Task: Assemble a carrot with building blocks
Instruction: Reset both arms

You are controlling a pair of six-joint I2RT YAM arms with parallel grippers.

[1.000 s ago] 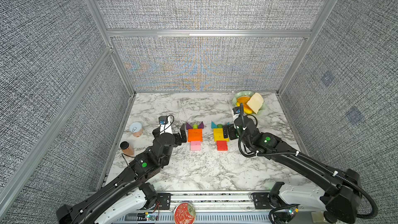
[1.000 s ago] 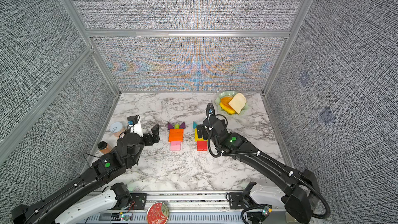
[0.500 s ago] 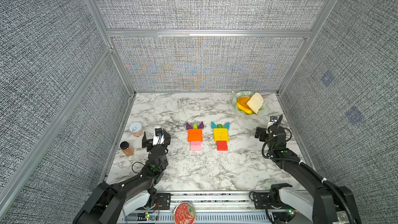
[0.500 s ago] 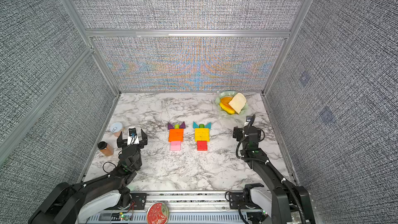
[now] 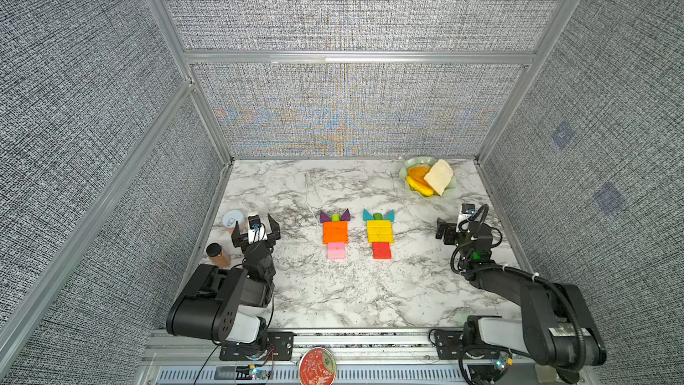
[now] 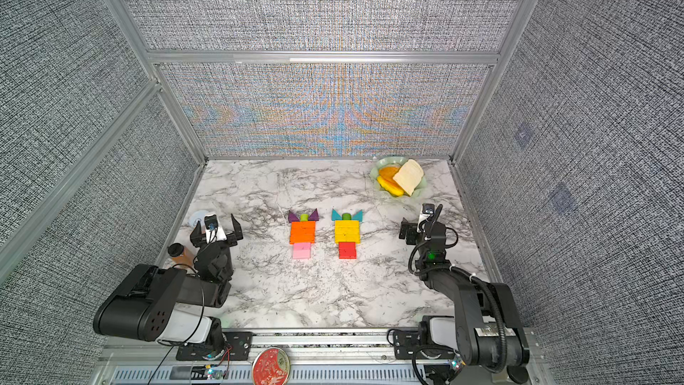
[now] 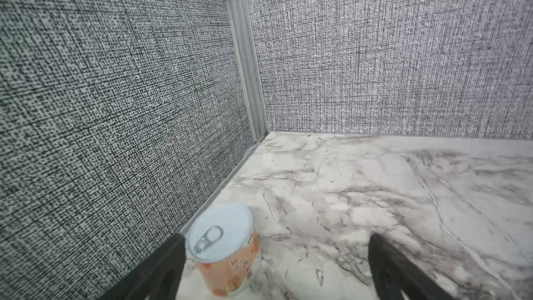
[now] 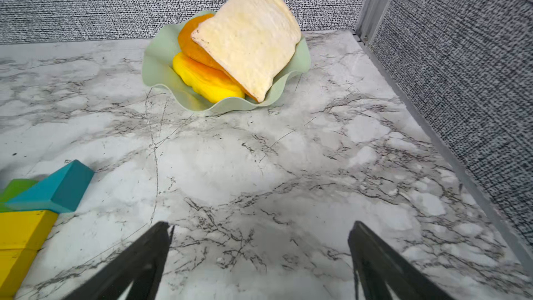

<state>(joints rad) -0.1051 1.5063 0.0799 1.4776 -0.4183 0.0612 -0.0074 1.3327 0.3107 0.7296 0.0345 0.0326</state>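
Orange bars [image 5: 335, 232] with pink bars [image 5: 336, 251] at the tip, and purple triangles [image 5: 325, 216] flanking a green stub [image 5: 335, 217]. In both top views we see this carrot of building blocks flat mid-worktop [image 5: 333, 290]. Yellow bars [image 5: 379, 231], red bars [image 5: 381, 250] and teal triangles [image 5: 368, 215] form a second beside it. Left end effector [image 5: 254, 221] and right end effector [image 5: 444, 229] sit well apart on either side, wide open, empty.

Left wrist: jaws spread, can [image 7: 225, 249] just beside one.

Right wrist: jaws spread, one of the teal triangles [image 8: 57, 189] outside them, apart.

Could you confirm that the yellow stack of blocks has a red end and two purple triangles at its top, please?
Not quite: the triangles atop the yellow stack are teal, not purple, as both top views show; the purple ones top the orange stack. The red end is right.
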